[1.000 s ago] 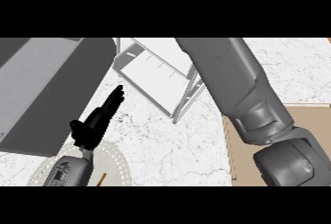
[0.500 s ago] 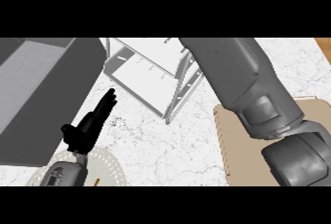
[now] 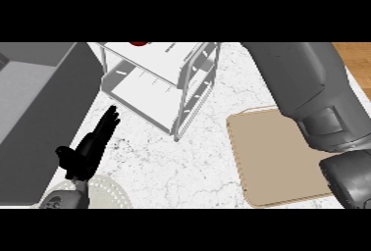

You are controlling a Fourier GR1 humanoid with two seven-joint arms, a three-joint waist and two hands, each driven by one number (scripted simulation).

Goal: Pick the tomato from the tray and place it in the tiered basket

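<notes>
A small piece of the red tomato (image 3: 138,43) shows at the picture's top edge, over the upper tier of the white wire tiered basket (image 3: 190,93). Whether it rests in the basket or is held, I cannot tell. The beige tray (image 3: 272,162) lies bare on the marble counter at the right. My right forearm (image 3: 308,93) rises from the lower right across the tray and leaves the top edge, so the right hand is out of view. My left hand (image 3: 88,149) rests open at the lower left, fingers straight and pointing toward the basket.
A big grey box-like unit (image 3: 39,108) fills the left side. A white ribbed plate (image 3: 110,192) sits at the bottom left, under my left wrist. Marble counter (image 3: 188,166) lies between the basket and the tray.
The view has shifted, so the basket and tray show more fully and sit further left. A red bit of tomato has appeared at the top edge. The left hand has barely moved.
</notes>
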